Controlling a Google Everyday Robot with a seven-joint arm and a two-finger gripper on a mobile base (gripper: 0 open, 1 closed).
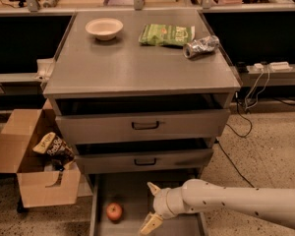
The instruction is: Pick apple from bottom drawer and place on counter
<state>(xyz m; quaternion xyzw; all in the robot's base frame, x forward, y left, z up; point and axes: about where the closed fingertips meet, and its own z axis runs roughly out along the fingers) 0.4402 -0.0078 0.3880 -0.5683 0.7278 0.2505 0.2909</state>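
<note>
White-armed two-finger gripper (151, 206) hangs low over the long grey metal bottom drawer (132, 188), fingers spread apart and empty, near the small round red-orange apple (114, 211) that lies on the drawer floor. Nothing is grasped yet. By my judgement the pick, the lift and the placing on the broad matte grey metal table (137, 68) above are all left to do.
</note>
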